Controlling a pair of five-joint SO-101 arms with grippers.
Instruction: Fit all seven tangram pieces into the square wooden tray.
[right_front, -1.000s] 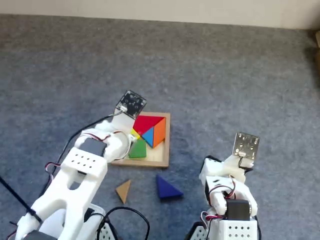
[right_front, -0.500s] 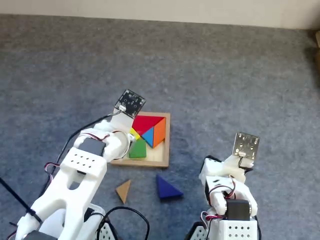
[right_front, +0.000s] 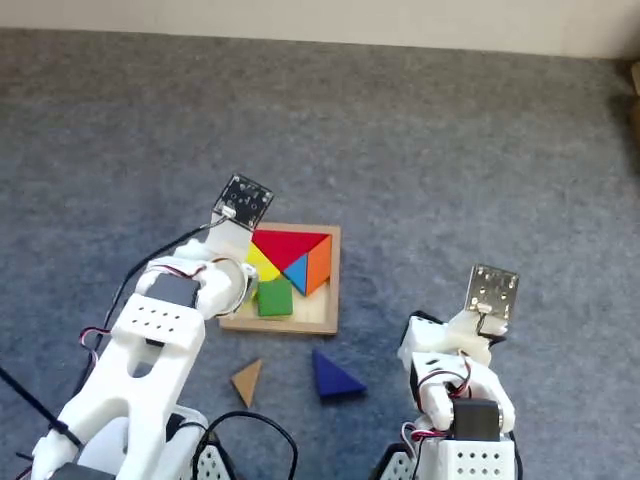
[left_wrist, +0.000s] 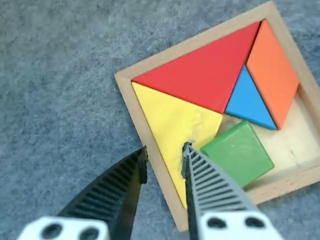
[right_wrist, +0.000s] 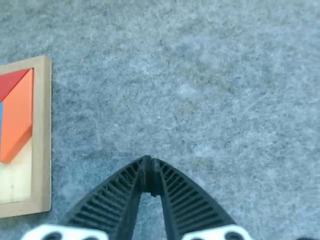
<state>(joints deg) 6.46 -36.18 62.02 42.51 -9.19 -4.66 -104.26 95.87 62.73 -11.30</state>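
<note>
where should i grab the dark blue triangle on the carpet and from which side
Come straight down: the dark blue triangle lies flat on the carpet, apart from the wooden tray and tan triangle, so only its side faces offer a hold. Probably pinch across its middle, long edge to opposite corner.

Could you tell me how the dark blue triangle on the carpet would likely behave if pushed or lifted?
The dark blue triangle looks like a thick solid block, so probably stiff and fairly light. It lies flat with straight edges, so it should slide or pivot rather than roll. The fuzzy carpet would likely drag on it when pushed.
</note>
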